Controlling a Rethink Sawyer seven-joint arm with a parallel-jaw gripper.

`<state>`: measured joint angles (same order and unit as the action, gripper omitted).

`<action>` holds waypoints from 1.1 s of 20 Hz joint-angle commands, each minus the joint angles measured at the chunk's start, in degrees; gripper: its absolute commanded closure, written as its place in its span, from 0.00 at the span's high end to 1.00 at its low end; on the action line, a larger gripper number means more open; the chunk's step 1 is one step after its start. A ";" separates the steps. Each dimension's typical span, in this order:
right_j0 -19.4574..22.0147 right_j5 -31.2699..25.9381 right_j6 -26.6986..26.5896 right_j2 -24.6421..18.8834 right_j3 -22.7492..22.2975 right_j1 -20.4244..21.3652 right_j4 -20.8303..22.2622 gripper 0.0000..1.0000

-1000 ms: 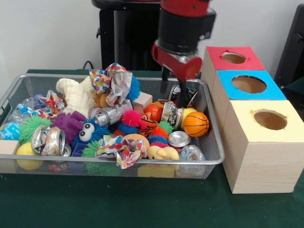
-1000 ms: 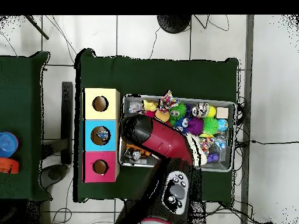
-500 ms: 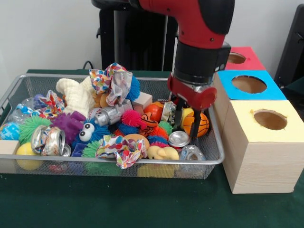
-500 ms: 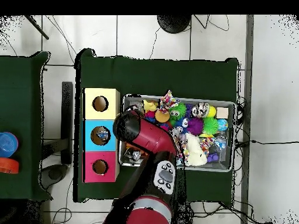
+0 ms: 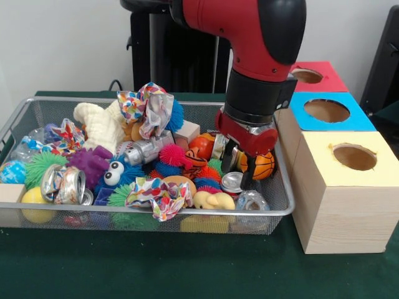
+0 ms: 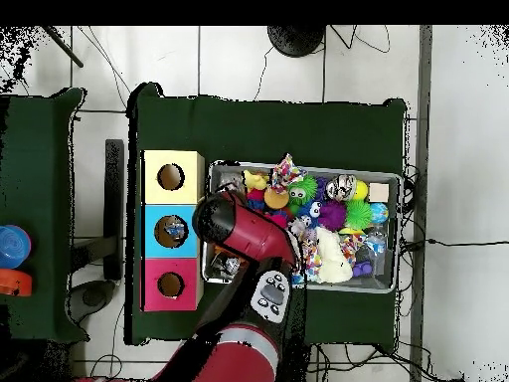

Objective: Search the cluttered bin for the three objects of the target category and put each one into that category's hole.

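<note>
My gripper (image 5: 237,169) hangs low in the right end of the wire bin (image 5: 19,115), open, with its dark fingers (image 5: 227,160) pointing down just above a crushed silver can (image 5: 235,182). An orange basketball (image 5: 262,164) sits right behind it. Another crushed can (image 5: 62,184) lies at the bin's left front, and a silver can (image 5: 145,150) rests in the middle. In the overhead view the red arm (image 6: 239,227) covers the gripper and the bin's (image 6: 303,167) left end.
Three wooden boxes with round holes stand in a row beside the bin: yellow (image 5: 354,156), blue (image 5: 327,111) and red (image 5: 308,76). The bin also holds spiky balls, a cream plush (image 5: 100,124), patterned wrappers (image 5: 159,193) and a yellow duck (image 5: 212,200).
The arm has swung forward from the bin's back right corner and come down. The gripper now sits lower and slightly right, over the crushed can.
</note>
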<state>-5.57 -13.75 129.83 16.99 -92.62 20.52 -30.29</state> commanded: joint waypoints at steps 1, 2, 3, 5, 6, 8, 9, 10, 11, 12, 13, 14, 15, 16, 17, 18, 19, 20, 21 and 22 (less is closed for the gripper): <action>1.79 -5.18 10.20 -4.43 2.21 -3.15 -2.04 1.00; 1.93 -4.93 10.12 -5.40 1.76 -3.07 -2.18 1.00; 1.39 -5.37 9.92 -4.91 2.17 -3.33 -1.83 1.00; 0.22 -6.93 9.24 -3.44 3.22 -4.14 -0.76 1.00; -0.27 -7.38 8.86 -2.71 3.68 -4.75 -0.22 1.00; -1.02 -6.81 8.64 -1.73 4.61 -6.42 0.18 1.00; -0.77 -6.55 8.41 -2.03 4.72 -6.93 0.19 1.00; 0.08 -5.71 8.35 -3.57 4.02 -6.60 -0.22 1.00; 0.93 -4.88 8.29 -5.11 3.32 -6.28 -0.64 1.00; 1.49 -4.10 8.71 -6.63 2.27 -5.50 -1.29 1.00; 0.79 -4.27 9.34 -5.99 2.18 -5.17 -1.46 1.00; 0.34 -4.90 9.87 -5.58 2.03 -4.70 -1.67 1.00; -0.08 -5.58 10.20 -5.15 2.14 -4.46 -1.74 1.00; -0.99 -6.35 10.53 -3.61 2.82 -4.61 -1.52 1.00; -2.06 -7.10 10.88 -1.91 3.58 -5.08 -1.18 1.00; -2.41 -7.80 10.84 -1.02 3.99 -5.33 -0.91 1.00; -2.49 -7.46 10.79 -0.93 4.03 -5.53 -0.92 1.00; -1.85 -6.56 10.63 -2.06 3.55 -5.30 -1.21 1.00; -1.22 -5.66 10.46 -3.19 3.08 -5.07 -1.50 1.00; -0.58 -4.76 10.29 -4.33 2.60 -4.84 -1.79 1.00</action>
<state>-6.82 -14.99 129.83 17.82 -91.48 17.84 -30.29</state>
